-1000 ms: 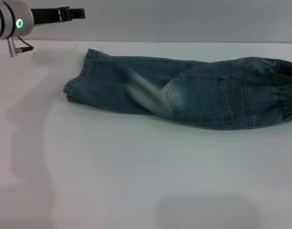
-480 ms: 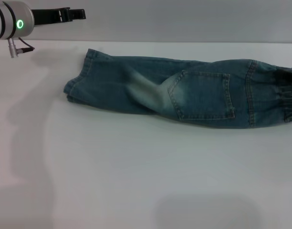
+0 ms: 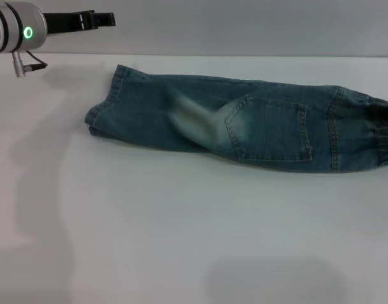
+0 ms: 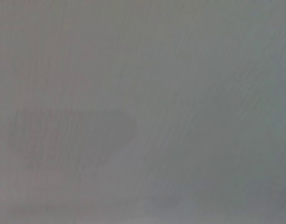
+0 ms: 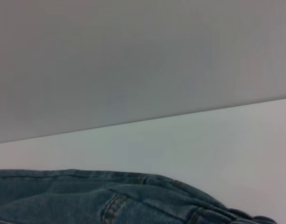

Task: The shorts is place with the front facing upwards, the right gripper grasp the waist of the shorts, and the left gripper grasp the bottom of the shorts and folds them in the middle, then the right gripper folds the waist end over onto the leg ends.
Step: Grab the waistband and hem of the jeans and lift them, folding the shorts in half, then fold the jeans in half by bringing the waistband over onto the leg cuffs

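Left claw (image 3: 105, 19) raised, one folded shorts (image 3: 245, 123)

waist end (image 3: 384, 136) cut off at edge, left wrist view blank

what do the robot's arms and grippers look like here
The left arm shows in the head view: a white cylinder with black rings, a round green light and a thin cable beneath. Its left gripper is a slim black claw. The right arm is out of view except for the gripper's tips at the right edge.
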